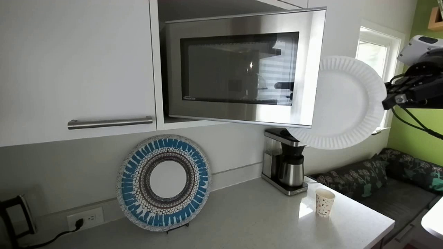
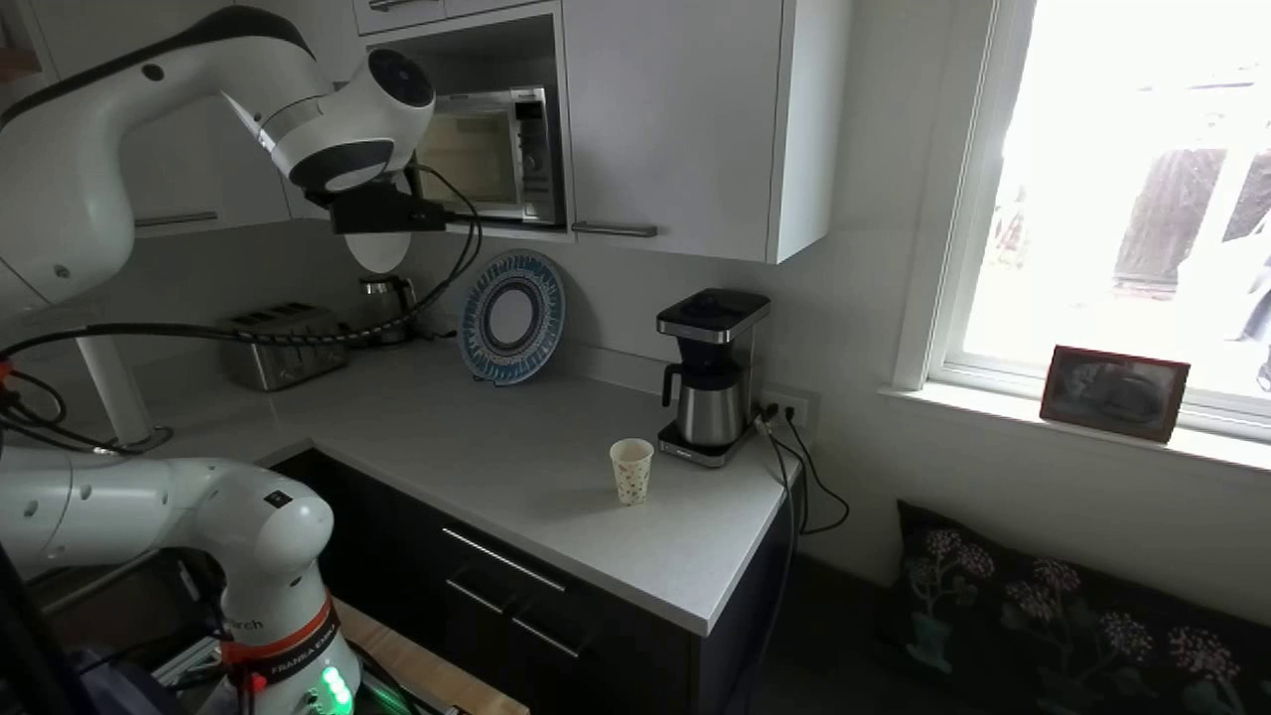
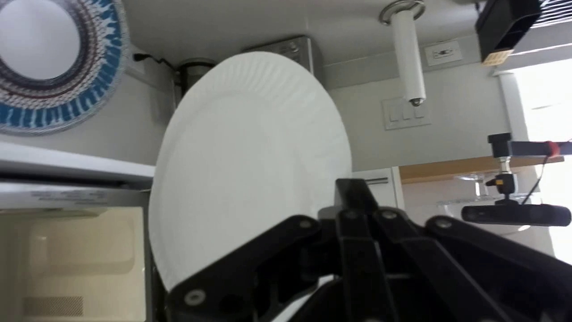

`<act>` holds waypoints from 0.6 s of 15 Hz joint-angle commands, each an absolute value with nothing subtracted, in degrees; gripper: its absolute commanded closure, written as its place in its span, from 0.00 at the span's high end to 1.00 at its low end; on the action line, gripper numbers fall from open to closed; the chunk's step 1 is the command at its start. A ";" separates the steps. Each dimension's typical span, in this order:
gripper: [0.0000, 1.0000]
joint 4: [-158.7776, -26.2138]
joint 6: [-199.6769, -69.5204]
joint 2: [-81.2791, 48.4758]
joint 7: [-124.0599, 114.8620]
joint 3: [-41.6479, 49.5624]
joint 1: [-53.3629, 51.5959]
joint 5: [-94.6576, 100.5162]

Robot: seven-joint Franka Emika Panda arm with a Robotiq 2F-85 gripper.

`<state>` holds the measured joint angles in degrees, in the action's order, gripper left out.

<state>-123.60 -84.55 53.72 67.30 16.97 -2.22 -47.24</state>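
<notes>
We see the round white paper plate [image 3: 250,152] up in the air, tipped on its side, near the silver metal microwave [image 2: 487,159]. The black gripper [image 3: 354,194] has its jaws pinched nearly together, with the plate's thin rim caught between them. We think the rim is held because it is easy to pinch, and that leaves the flat middle free. The microwave's shiny glass-and-metal door [image 1: 242,69] stands open, so we can look inside from the wrist view. Lower down, at the back edge of the pale grey counter [image 2: 556,437], the blue-and-white patterned round platter [image 2: 512,316] is propped up, likely so its pattern shows. The black-and-silver coffee maker [image 2: 710,387] sits by the counter's back corner, maybe to be close to the wall socket [image 2: 806,405]. The speckled white paper cup [image 2: 632,472] stands mouth up nearer the front corner.
</notes>
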 commanded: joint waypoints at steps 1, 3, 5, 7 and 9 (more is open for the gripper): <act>0.00 -124.59 -94.49 53.95 71.85 15.01 1.32 -50.11; 0.00 -125.14 -101.53 54.06 74.06 14.00 1.83 -51.01; 0.00 -125.86 -109.29 54.06 76.46 13.12 1.68 -52.00; 0.00 -126.35 -115.69 53.73 77.91 12.52 1.11 -52.19; 0.00 -126.72 -120.37 53.32 78.24 12.44 0.19 -52.02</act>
<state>-125.43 -114.75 53.49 75.75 12.93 0.63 -50.58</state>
